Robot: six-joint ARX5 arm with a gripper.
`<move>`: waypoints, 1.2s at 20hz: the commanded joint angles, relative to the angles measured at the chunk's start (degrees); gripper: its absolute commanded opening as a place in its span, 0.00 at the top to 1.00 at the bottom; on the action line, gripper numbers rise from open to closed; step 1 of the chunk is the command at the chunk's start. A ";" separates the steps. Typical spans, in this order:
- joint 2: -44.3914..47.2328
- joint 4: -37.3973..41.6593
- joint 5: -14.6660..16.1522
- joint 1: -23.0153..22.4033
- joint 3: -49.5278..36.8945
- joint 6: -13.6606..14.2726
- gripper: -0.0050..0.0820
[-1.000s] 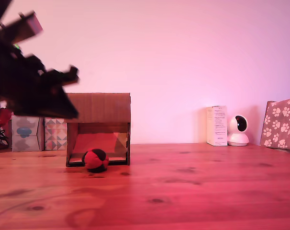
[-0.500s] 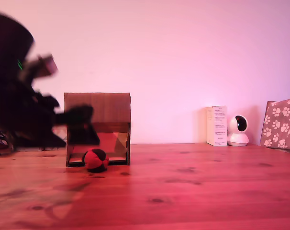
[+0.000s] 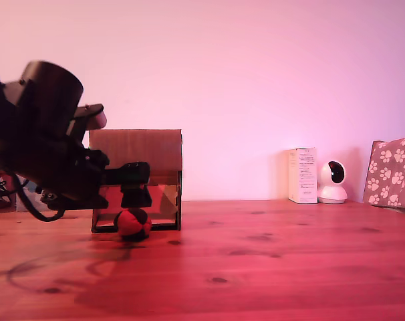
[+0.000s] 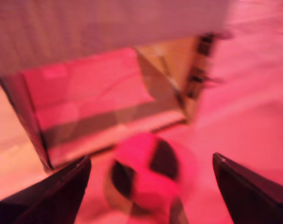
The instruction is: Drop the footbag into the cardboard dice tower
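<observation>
The red and black footbag lies on the wooden table just in front of the lower opening of the brown cardboard dice tower. My gripper hangs right above the footbag, in front of the tower's opening. In the wrist view the footbag sits between and beyond the two dark fingertips, which stand wide apart, so my gripper is open and empty. The tower's opening and sloped ramp fill the wrist view behind the footbag.
A white carton and a small white camera stand at the back on the exterior view's right, with a paw-print box at the far right edge. Bare wooden tabletop spreads in front.
The arm has swung down and toward the exterior view's right, from high at the left to just above the footbag. The footbag and tower have not moved.
</observation>
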 commanded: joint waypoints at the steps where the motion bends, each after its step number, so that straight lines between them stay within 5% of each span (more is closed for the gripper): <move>1: 2.29 -0.74 1.20 0.68 1.57 0.22 0.07; 5: 5.35 -6.21 2.93 1.14 5.66 0.24 0.17; 10: 5.97 -8.90 2.84 1.25 6.47 0.26 0.49; 13: 5.97 -9.16 2.86 1.38 6.47 0.26 0.76; 24: -7.80 -20.13 4.13 -3.15 4.15 -0.44 0.78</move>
